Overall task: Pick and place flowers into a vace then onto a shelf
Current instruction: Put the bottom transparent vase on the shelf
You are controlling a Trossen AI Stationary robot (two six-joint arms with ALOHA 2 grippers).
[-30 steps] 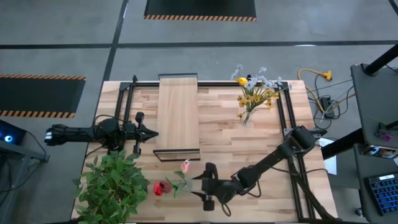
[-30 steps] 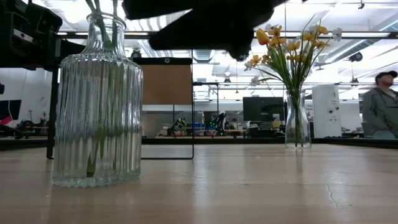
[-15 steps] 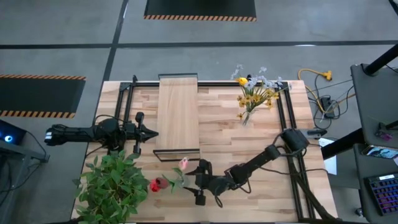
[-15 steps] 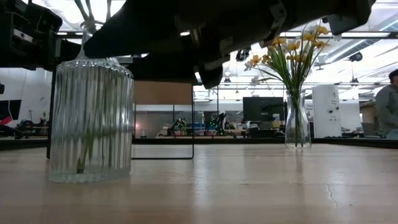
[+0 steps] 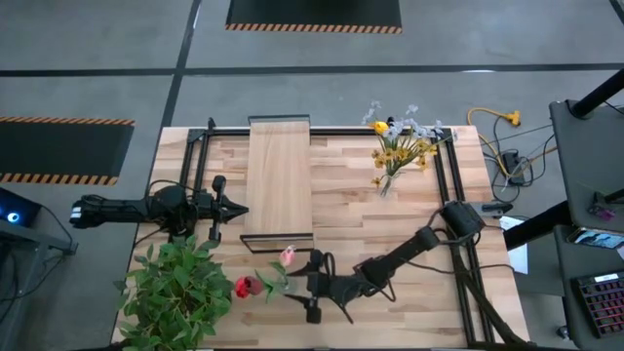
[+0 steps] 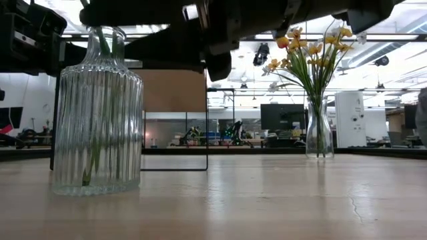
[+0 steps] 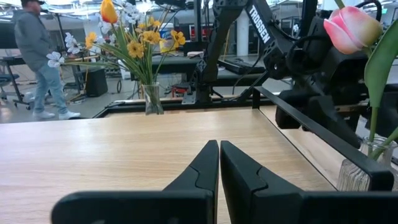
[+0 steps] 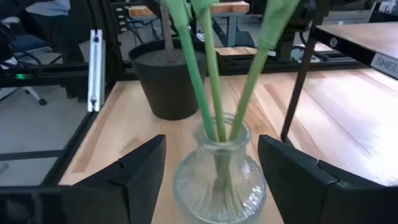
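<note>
A ribbed glass vase (image 5: 285, 285) (image 6: 98, 117) (image 8: 217, 177) stands upright on the table near its near edge. It holds a pink tulip (image 5: 289, 256) (image 7: 348, 25) and a red tulip (image 5: 244, 287) by their green stems (image 8: 208, 68). My right gripper (image 5: 298, 285) (image 8: 211, 149) is open, with one finger on each side of the vase's neck and a gap showing on both sides. The shelf (image 5: 280, 175) stands at the table's far middle. My left gripper (image 5: 242, 208) (image 7: 219, 152) is shut and waits beside the shelf's left side.
A second glass vase (image 5: 386, 183) (image 6: 319, 130) with yellow, orange and pale flowers (image 5: 402, 146) stands at the far right. A bushy potted plant (image 5: 175, 291) (image 8: 168, 81) fills the near left corner beside the tulip vase. Black frame rails (image 5: 447, 185) run along the table's sides. A person (image 7: 37, 56) walks in the room behind.
My right gripper has moved toward the table's left, up to the tulip vase. The vase has shifted a little to the left and away from the near edge, still upright. In the low view the gripper then stands higher, and the vase's neck shows again.
</note>
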